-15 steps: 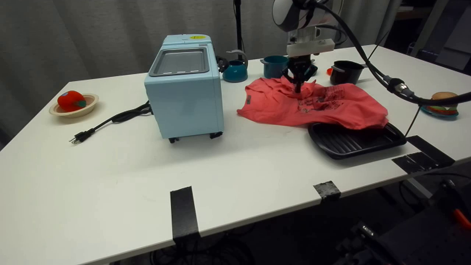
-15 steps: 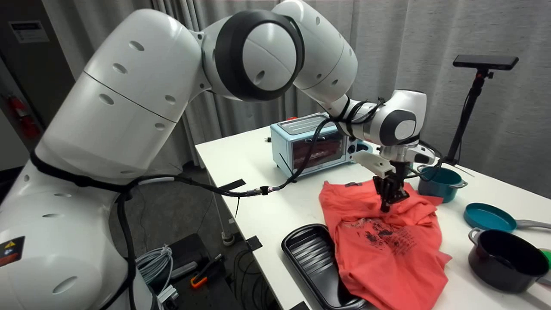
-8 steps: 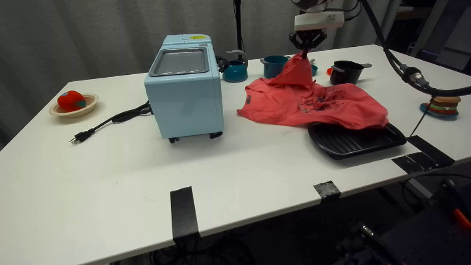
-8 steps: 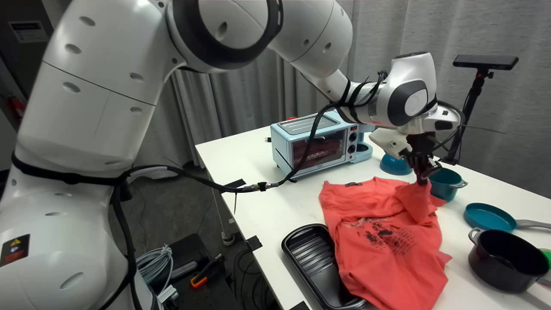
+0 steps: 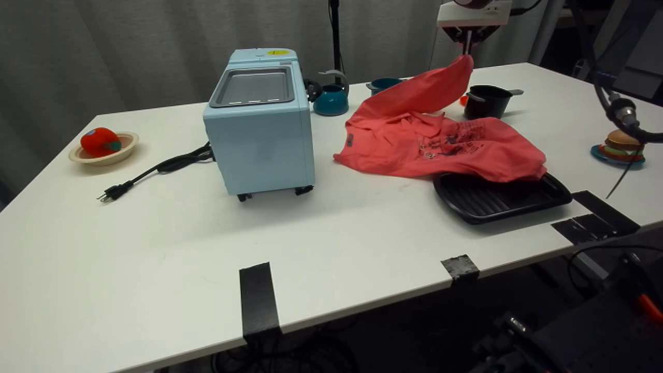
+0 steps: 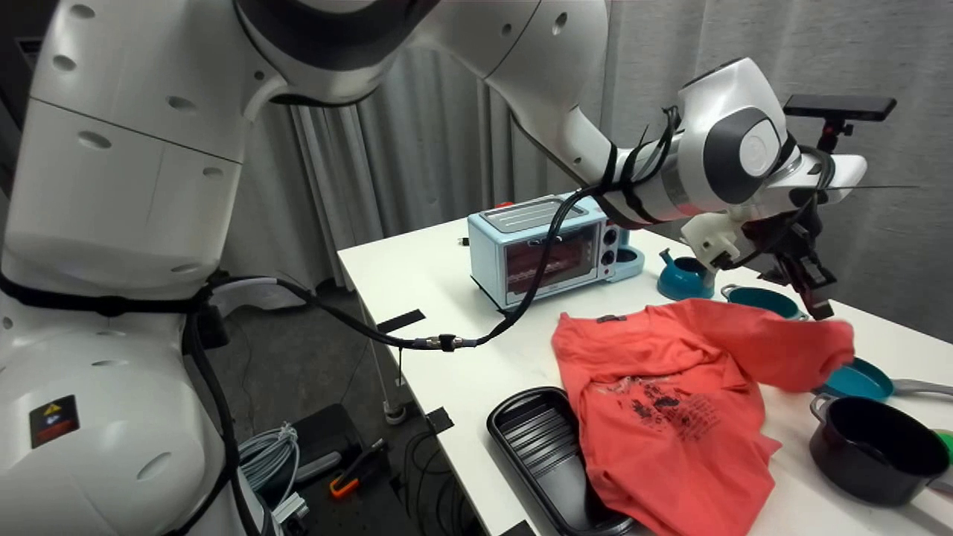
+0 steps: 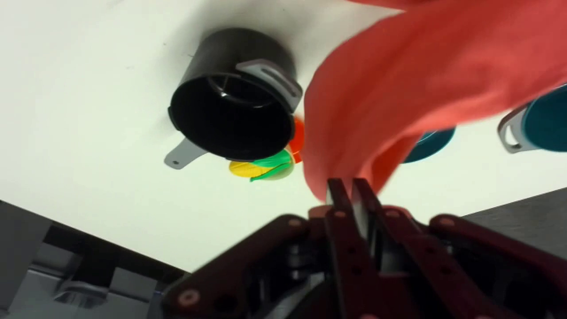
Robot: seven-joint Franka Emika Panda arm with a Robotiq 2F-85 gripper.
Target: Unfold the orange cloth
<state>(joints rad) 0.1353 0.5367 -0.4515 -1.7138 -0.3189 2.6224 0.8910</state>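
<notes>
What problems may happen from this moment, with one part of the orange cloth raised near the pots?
The orange cloth has its raised end near the teal pan and black pot, so it might land on them or catch a handle.
I cannot tell how firmly, if at all, the hand grips that end; it might slip.
Another part lies over the black grill tray, so pulling could perhaps drag the tray along.

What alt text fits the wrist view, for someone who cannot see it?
Two close-set fingers overlap raised coral cloth; whether they grip it is unclear. On the white table: black pot and toy corn at left, partly hidden teal cookware at right.
</notes>
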